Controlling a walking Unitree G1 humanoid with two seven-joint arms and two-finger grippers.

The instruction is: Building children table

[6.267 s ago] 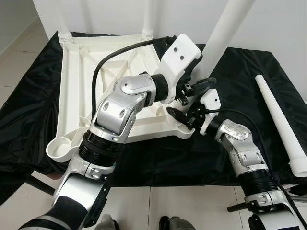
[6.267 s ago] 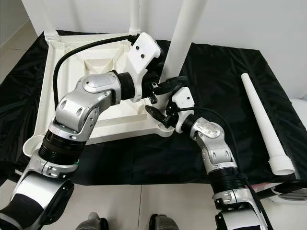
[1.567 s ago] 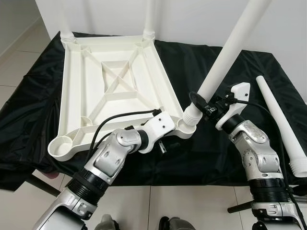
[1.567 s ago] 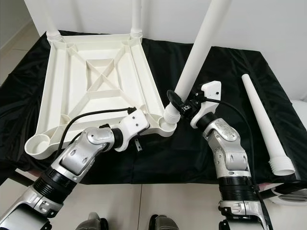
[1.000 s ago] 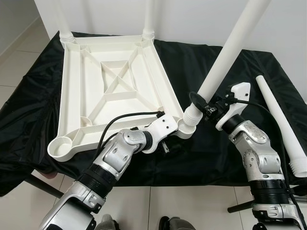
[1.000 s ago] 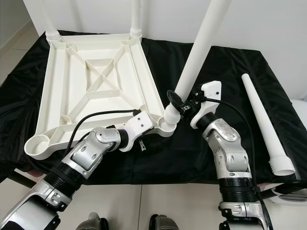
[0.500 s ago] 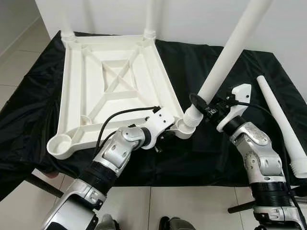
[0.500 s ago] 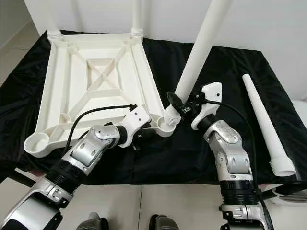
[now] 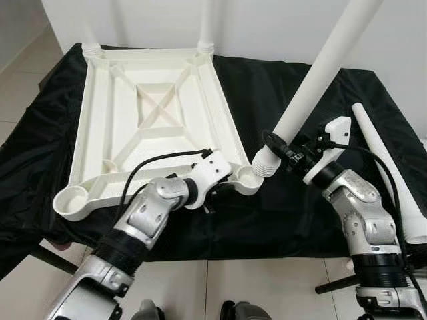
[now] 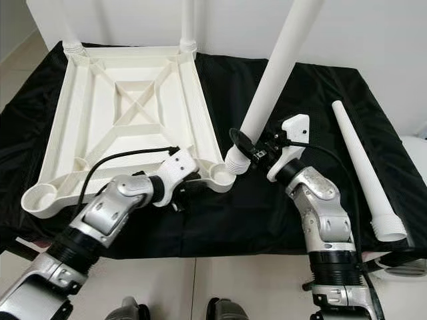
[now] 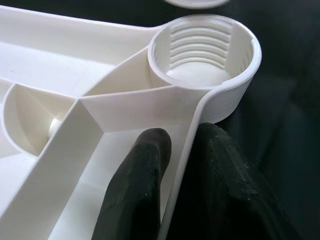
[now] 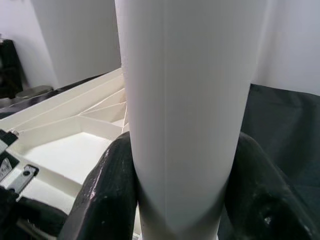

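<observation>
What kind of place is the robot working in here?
Probably a room in a home, used as an assembly spot: pale tiled floor, plain white wall, and a black cloth spread under an upturned white table top with a loose table leg beside it.

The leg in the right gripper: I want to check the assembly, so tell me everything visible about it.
The leg is a long, smooth white plastic tube with a ribbed, threaded lower end. It leans, tilted, its foot just beside the near corner socket of the upturned table top, not yet seated. The right gripper clamps it low, one black finger on each side.
</observation>
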